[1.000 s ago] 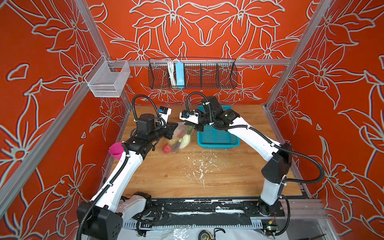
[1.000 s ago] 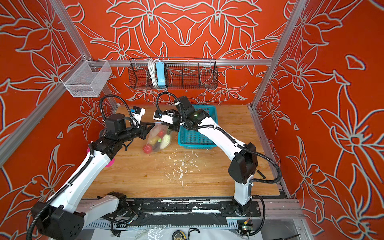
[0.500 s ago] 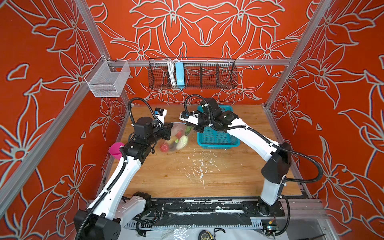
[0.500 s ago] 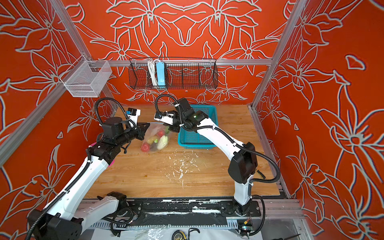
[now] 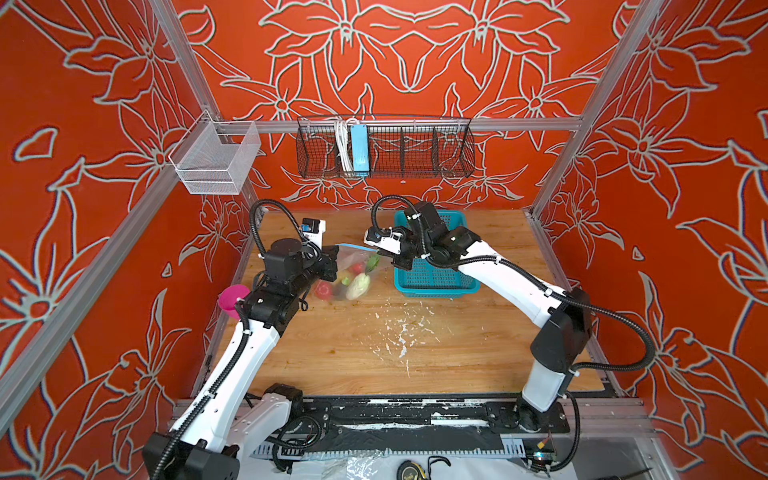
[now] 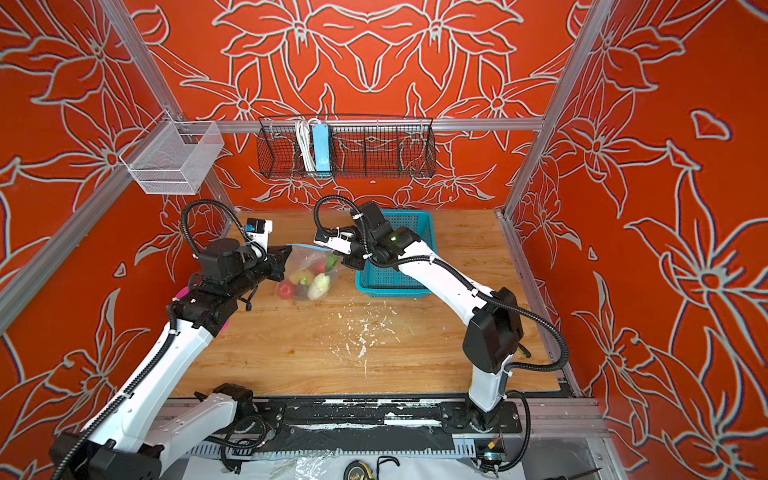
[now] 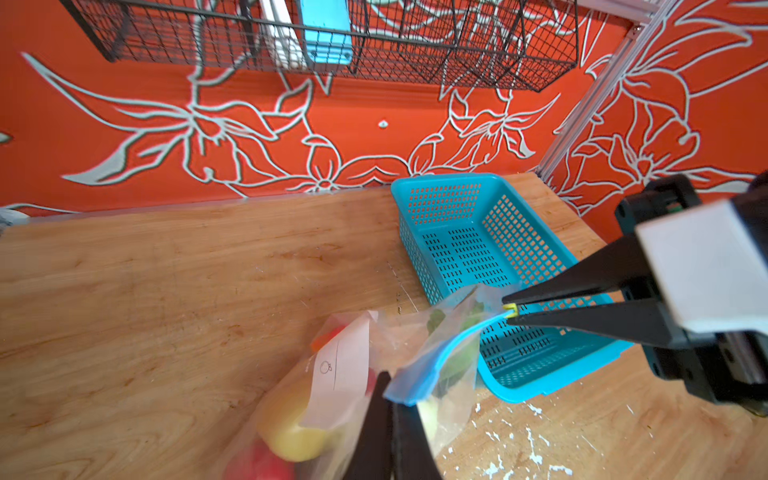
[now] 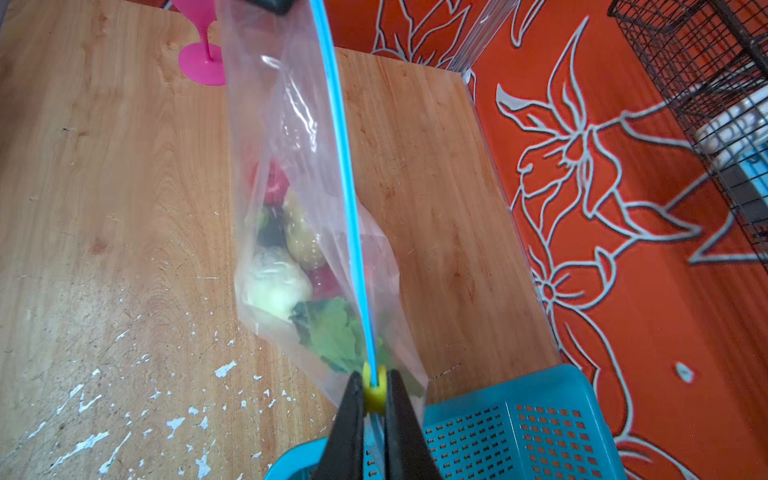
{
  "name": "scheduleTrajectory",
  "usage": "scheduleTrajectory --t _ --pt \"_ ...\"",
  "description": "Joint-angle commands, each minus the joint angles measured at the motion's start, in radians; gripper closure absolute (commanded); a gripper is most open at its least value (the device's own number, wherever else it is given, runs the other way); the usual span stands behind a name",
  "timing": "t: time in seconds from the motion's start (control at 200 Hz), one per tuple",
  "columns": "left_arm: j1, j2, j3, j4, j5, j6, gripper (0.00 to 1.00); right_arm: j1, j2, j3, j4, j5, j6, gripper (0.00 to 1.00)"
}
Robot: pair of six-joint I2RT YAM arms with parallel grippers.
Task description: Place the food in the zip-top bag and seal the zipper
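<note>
The clear zip-top bag (image 5: 353, 266) (image 6: 305, 266) hangs stretched between my two grippers, its bottom resting on the wooden table. The food lies inside: a white radish (image 8: 272, 282) with green leaves, a tan potato (image 8: 305, 245), a red apple (image 8: 276, 183) and a yellow fruit (image 7: 291, 428). My left gripper (image 5: 334, 253) (image 7: 390, 382) is shut on the bag's left top corner, beside the white label (image 7: 345, 361). My right gripper (image 5: 380, 252) (image 8: 374, 382) is shut on the yellow slider (image 8: 374, 392) (image 7: 510, 309) at the right end of the blue zipper (image 8: 345, 166). The strip runs taut and straight.
A teal perforated basket (image 5: 432, 278) (image 7: 478, 232) stands just right of the bag, under the right gripper. A pink goblet (image 5: 232, 297) (image 8: 199, 62) stands by the left arm. A black wire rack (image 5: 384, 145) and a white mesh basket (image 5: 216, 162) hang on the walls.
The left gripper has shifted slightly left and toward the front with its corner of the bag. The right gripper has barely moved. Both grips are unchanged.
</note>
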Motion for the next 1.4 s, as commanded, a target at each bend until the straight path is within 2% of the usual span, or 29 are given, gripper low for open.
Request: scheduleTrajectory --t 0.0,0.31,0.881,1.006,1.146,1.391 --pt "0.018 -0.025 0.014 0.042 -0.085 -0.01 1.0 -0.017 -0.037 -0.023 -0.044 0.073 0.023 0.97" --pt "0.018 -0.014 0.032 0.019 -0.132 -0.038 1.0 -0.016 -0.08 -0.08 0.04 0.104 0.139 1.0" --pt "0.018 -0.052 0.015 0.025 -0.241 -0.041 1.0 -0.035 -0.127 -0.232 0.07 0.188 0.116 1.0" --pt "0.02 -0.05 0.026 0.016 -0.265 -0.033 1.0 -0.036 -0.131 -0.229 0.003 0.242 0.119 1.0" --pt "0.025 -0.041 0.035 0.007 -0.261 -0.032 1.0 -0.04 -0.173 -0.32 0.045 0.263 0.126 1.0" --pt "0.062 -0.035 0.038 0.019 -0.205 -0.036 1.0 -0.049 -0.204 -0.364 0.051 0.272 0.166 1.0"
